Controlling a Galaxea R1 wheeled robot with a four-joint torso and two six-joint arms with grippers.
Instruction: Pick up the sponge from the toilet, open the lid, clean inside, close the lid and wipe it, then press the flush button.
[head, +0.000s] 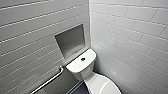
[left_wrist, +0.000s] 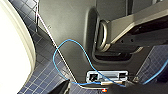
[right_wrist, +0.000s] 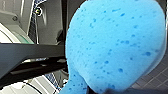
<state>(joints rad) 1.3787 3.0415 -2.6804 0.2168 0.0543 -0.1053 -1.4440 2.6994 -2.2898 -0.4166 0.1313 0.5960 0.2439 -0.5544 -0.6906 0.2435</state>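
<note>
At the tiled corner in the head view, toilet (head: 86, 72) stands with its tank (head: 80, 62) against the left wall (head: 27, 37), just below a grey recessed niche (head: 70, 40). Round dark flush button (head: 82, 59) sits mid tank top. Lid (head: 103, 86) is down, covering the bowl; what the bowl holds is hidden. The niche's inside reads as plain grey. The toilet's long axis runs from the tank toward the lower right of the head view, bowl end nearest the camera. Metal grab bar (head: 50, 80) slants along the left wall, beside the tank and apart from it. Dark floor (head: 78, 90) shows between bar and bowl.

Right wrist view: sponge (right_wrist: 115, 42), bright blue and speckled, hangs close to the camera, clear of the floor. Its broad rounded face is turned to the camera and it narrows to a pinched end. Right claw (right_wrist: 110, 91) shows as a dark tip at that end, closed on the sponge. The sponge's long axis relative to the room can't be told.

Left wrist view: blue cable (left_wrist: 75, 42) loops over the robot body, with dark blue floor tiles and the toilet's white edge alongside.
</note>
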